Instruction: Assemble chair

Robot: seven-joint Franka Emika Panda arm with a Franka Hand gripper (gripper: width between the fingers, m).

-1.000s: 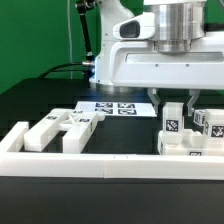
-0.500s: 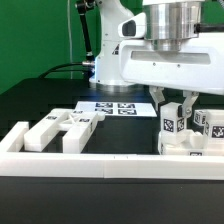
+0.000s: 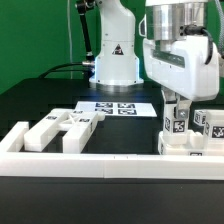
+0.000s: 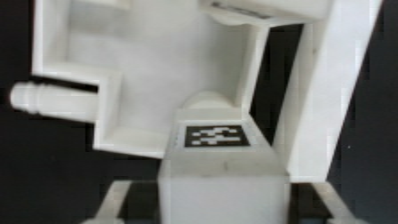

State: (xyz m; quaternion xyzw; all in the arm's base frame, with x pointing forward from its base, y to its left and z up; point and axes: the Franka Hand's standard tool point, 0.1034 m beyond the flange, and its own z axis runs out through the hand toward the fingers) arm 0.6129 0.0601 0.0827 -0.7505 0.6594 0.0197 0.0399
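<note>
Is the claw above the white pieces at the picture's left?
No, the claw grips a tagged white piece at the exterior view's right.

The marker board (image 3: 118, 106) lies flat on the black table (image 3: 40, 100) behind the white border rail (image 3: 90, 166).

**Chair parts: one gripped, others loose**

Upright white leg (image 3: 176, 126), clamped between the closed fingers of the gripper (image 3: 177, 120), over a blocky white cluster (image 3: 183, 145) just beneath. In the wrist view, black-and-white tag (image 4: 217, 136) facing the camera, with a larger white slab (image 4: 143, 90) behind, round peg (image 4: 45, 97) jutting sideways. Tagged blocks (image 3: 210, 122) just beside the gripper. Loose bars (image 3: 58, 130) well apart, toward the exterior view's left.
</note>
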